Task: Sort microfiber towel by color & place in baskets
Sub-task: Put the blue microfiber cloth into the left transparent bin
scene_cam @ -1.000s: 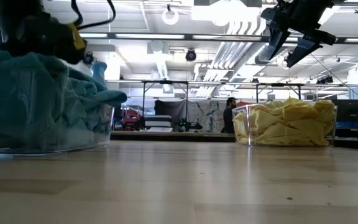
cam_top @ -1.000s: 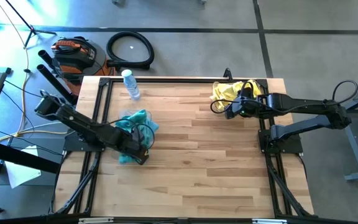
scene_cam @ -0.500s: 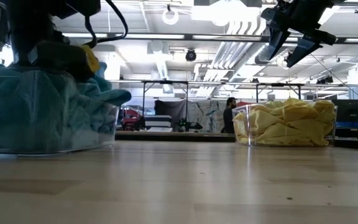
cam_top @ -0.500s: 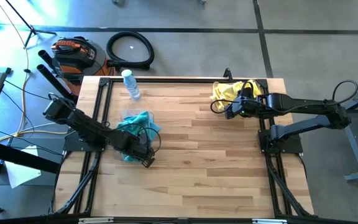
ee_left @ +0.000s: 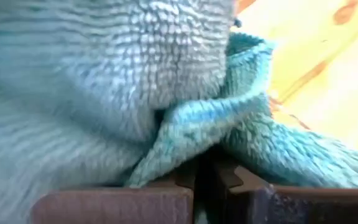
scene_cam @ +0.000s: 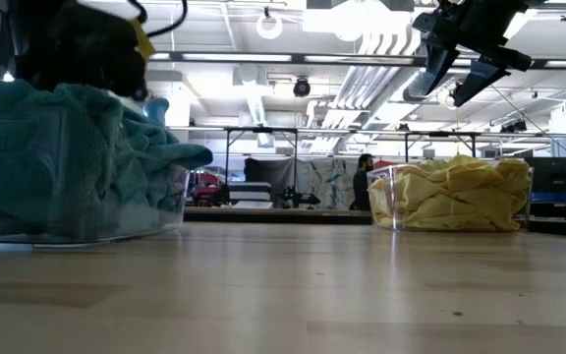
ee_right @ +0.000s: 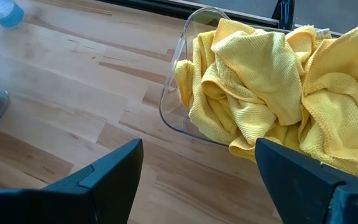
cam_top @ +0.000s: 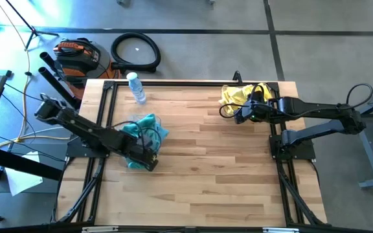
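Two bins held every towel that could be seen, so the sort looked all but finished. The tabletop (cam_top: 219, 168), the largest thing in view, lay bare of loose cloths in the high view; only a water bottle (cam_top: 135, 87) stood on it near the far edge, apart from both bins.

On the left side, the left bin (scene_cam: 77, 177) was heaped with teal towels (scene_cam: 116, 157), one fold spilling over its rim toward the middle of the tabletop. The left arm reached over this bin, its left gripper (cam_top: 144, 157) low at the bin's near edge. The left wrist view showed its jaws clenched together, with teal pile pressed close against them and a fold lying right at the tips; whether any cloth was actually pinched could not be told.

At the far right corner, the right bin (ee_right: 179, 93) was full of yellow towels (ee_right: 266, 81), none mixed with teal as far as could be seen. The right gripper (cam_top: 241, 114) hung above that bin's inner side, jaws spread wide and holding nothing.

Judging by this, what remained was small: tucking the overhanging teal fold properly inside the left bin, and drawing both arms clear. No towel of the wrong colour showed in either bin, though the lower layers were hidden.
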